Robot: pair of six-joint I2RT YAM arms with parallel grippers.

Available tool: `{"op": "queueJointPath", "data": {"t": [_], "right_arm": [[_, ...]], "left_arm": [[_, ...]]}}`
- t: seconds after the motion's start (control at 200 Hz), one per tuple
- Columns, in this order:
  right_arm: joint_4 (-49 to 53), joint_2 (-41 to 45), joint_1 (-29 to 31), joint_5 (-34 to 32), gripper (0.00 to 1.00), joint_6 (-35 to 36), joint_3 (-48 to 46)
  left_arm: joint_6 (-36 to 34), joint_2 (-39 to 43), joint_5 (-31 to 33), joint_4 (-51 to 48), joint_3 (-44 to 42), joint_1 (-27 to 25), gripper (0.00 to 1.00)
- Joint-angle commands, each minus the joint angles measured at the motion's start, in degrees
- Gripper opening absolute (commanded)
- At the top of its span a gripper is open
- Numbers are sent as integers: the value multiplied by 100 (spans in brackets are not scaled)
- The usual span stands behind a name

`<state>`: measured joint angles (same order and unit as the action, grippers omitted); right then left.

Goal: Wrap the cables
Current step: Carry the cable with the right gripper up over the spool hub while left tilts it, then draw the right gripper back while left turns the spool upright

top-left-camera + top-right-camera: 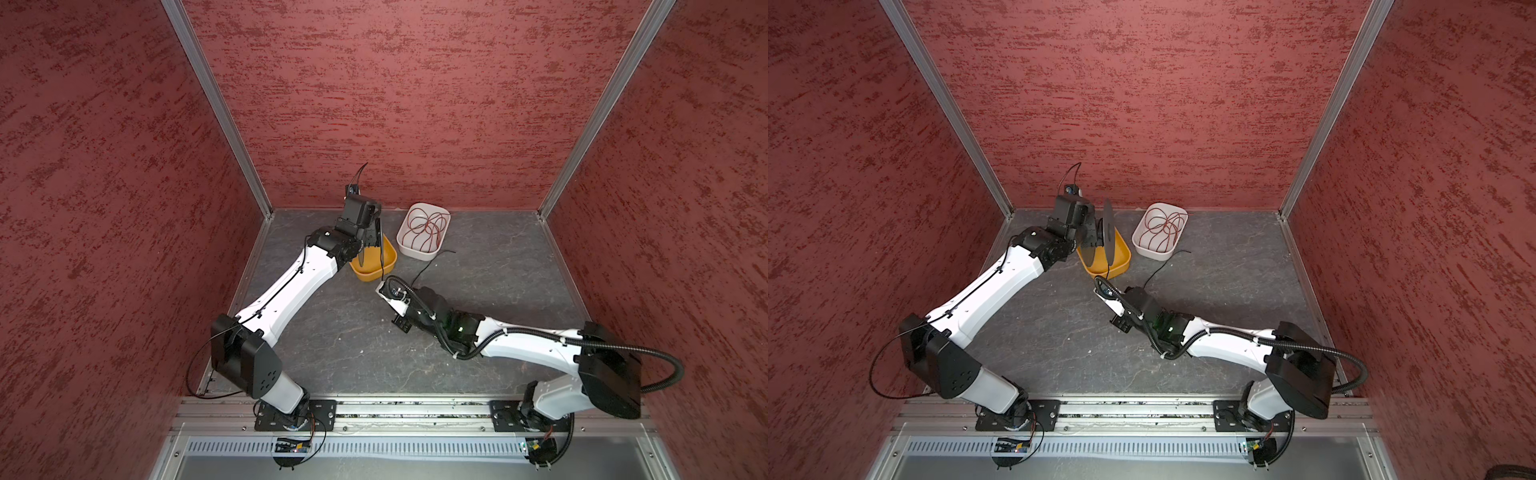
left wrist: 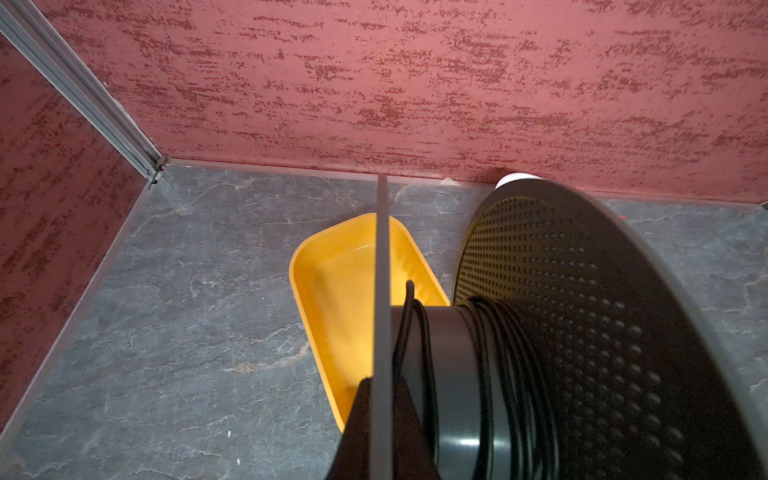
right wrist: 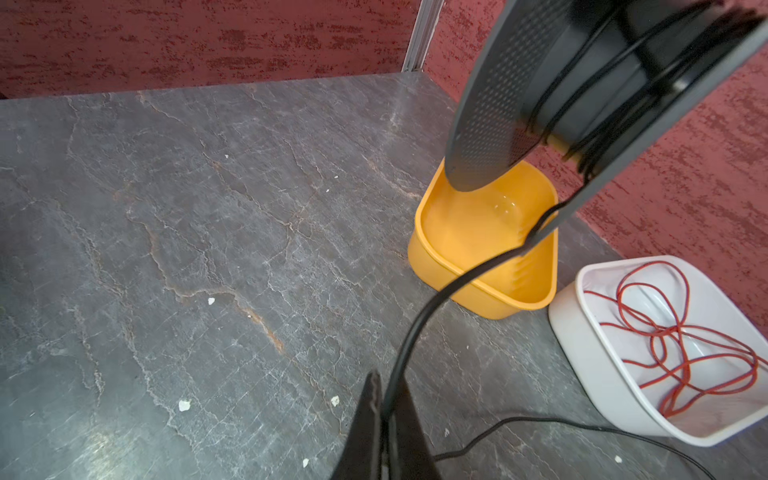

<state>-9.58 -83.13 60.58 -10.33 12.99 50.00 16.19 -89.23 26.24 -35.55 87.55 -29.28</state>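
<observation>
- Right gripper (image 3: 384,411) pinches the black cable (image 3: 419,320), jaws pressed together on it.
- Left gripper (image 2: 380,388) clamps a flange of the spool (image 2: 582,332) above the yellow tray (image 2: 328,266).
- From the pinch the black cable rises to the hub (image 2: 455,374), partly wound; feed it taut, turns side by side.

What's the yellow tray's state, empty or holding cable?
Empty: the yellow tray shows a bare floor. The black cable runs from the spool above it to the right hand.
</observation>
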Motion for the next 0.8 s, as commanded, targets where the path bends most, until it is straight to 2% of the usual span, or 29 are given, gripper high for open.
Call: {"op": "queueJointPath", "data": {"t": [0.0,0.21,0.406,0.631,0.797], "right_arm": [[71,365,72,-12,0,201,273],[-131,609,51,-720,0,379,394],[-103,611,-231,-1462,0,349,765],[894,241,-603,-2319,0,-399,1767],[1266,227,-844,-2392,0,-805,2038]], "left_arm": [[-173,-30,487,349,238,-123,0],[-391,-72,352,237,88,-355,0],[-611,-17,139,144,8,-580,0],[-713,-143,-65,171,125,-811,0],[-646,-165,-365,109,173,-865,0]]}}
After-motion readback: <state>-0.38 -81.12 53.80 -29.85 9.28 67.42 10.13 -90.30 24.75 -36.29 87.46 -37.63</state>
